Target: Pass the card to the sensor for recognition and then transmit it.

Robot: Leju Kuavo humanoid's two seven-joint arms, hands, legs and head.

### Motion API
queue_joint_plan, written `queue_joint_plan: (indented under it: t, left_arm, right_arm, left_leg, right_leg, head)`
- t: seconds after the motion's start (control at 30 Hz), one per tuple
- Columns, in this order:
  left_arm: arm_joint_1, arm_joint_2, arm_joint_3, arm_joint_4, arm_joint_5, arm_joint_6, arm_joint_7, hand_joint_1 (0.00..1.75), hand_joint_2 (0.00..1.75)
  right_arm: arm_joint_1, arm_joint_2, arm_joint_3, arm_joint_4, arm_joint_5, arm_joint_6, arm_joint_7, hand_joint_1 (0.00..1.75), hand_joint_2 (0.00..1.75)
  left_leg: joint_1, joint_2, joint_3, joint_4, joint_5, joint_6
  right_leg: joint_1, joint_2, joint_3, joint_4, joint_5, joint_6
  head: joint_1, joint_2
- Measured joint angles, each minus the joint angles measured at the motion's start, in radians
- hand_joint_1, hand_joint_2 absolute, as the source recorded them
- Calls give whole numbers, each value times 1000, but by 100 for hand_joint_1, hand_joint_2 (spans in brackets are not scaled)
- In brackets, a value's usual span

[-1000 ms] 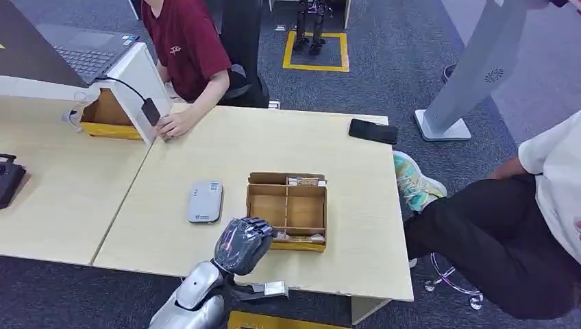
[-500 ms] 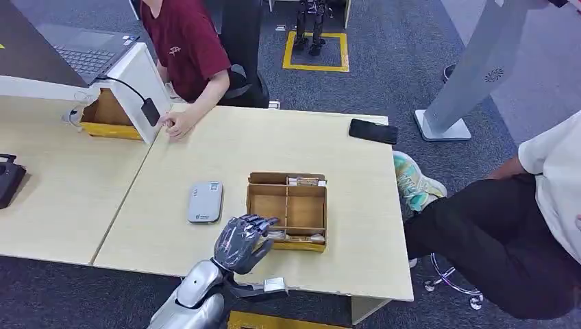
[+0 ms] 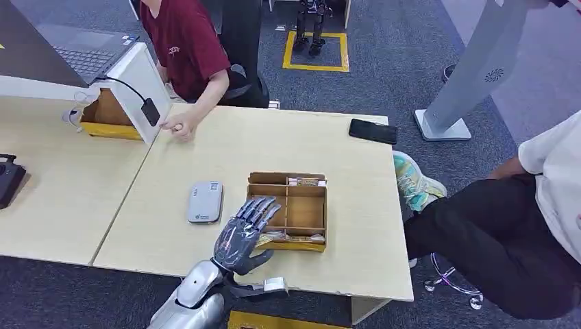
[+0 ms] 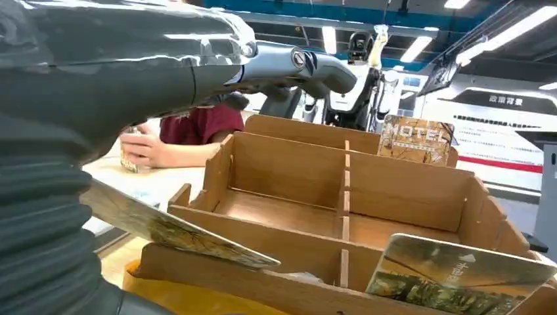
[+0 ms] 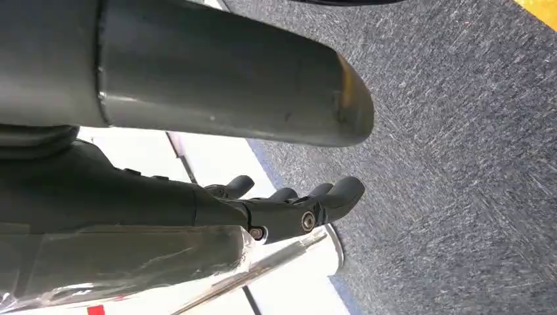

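So the setup is a pale wood table (image 3: pixel 226 147) on dark grey carpet (image 3: pixel 384 75), with a second table (image 3: pixel 55 199) butted up against it on the left. A wooden divided box (image 3: pixel 288 209) sits near the robot's edge, cards standing in its front and back slots. One card (image 4: pixel 460 275) leans in the near slot, another marked MOTEL (image 4: pixel 417 139) stands at the far wall. A grey sensor (image 3: pixel 205 201) lies flat just left of the box.

The left hand (image 3: pixel 243 233) hovers over the box's near left corner, fingers spread straight out, nothing in it. The right hand (image 5: pixel 289 207) hangs down by the carpet, fingers nearly straight, holding nothing.

A black phone (image 3: pixel 373 131) rests at the far right corner. A person in a red shirt (image 3: pixel 185 44) sits across, hand on the table. A yellow square (image 3: pixel 315 51) is taped on the floor behind.
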Motion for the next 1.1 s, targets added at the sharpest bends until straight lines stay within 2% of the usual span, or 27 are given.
queue_joint_plan:
  t: [0.9, 1.0, 1.1]
  left_arm:
    - [0, 1, 0, 0, -19, 0, 16, 0, 175]
    - [-1, 1, 0, -2, -58, 0, 32, 0, 175]
    - [7, -1, 0, -41, -71, 0, -1, 0, 175]
  right_arm:
    - [0, 0, -3, 0, 0, 0, 0, 0, 0]
    - [0, 0, -3, 0, 0, 0, 0, 0, 0]
    - [0, 0, -4, 0, 0, -3, 3, 0, 0]
  left_leg:
    - [0, 0, 0, 0, 0, 0]
    - [0, 0, 0, 0, 0, 0]
    - [0, 0, 0, 0, 0, 0]
  right_leg:
    - [0, 0, 0, 0, 0, 0]
    - [0, 0, 0, 0, 0, 0]
    - [0, 0, 0, 0, 0, 0]
  head:
    - [0, 0]
    - [0, 0]
    - [0, 0]
